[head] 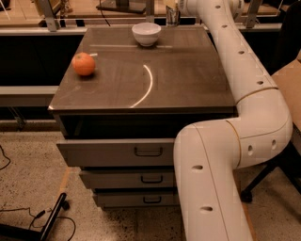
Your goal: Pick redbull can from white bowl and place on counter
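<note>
The white bowl (146,34) stands near the far edge of the counter (188,75), and nothing shows inside it. My gripper (172,14) hangs at the top of the view, just right of the bowl and above the counter's far edge. It is shut on a slim dark, silvery can, the redbull can (172,18), which is held upright and clear of the bowl. My white arm (235,70) runs down the right side of the counter.
A round orange fruit (83,64) sits at the counter's left edge. Three drawers (148,151) with dark handles face me below the top. A rail and dark shelf run behind the counter. A black chair base (263,183) stands at the right and cables lie on the floor at the left.
</note>
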Motion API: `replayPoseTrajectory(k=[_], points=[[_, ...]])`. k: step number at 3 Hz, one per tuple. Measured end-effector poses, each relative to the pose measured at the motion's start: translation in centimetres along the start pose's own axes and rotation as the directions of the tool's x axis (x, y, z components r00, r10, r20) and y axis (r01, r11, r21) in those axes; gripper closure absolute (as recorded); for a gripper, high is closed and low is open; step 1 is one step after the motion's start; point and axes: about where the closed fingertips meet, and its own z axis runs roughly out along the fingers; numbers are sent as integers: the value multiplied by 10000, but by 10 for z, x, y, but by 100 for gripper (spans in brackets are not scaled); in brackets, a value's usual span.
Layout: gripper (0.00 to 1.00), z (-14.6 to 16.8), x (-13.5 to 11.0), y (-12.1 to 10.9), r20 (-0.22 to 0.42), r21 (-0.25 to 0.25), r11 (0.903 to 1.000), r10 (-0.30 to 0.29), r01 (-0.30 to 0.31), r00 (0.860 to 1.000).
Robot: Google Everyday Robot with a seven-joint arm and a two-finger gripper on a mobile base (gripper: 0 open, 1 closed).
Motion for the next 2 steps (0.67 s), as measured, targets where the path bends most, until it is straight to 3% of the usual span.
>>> replayPoseTrajectory(k=[1,2], points=[[100,-7,9,-4,-298,-115,9996,260,-263,9992],[100,-38,-38,2,648,-241,9990,395,-380,9971]])
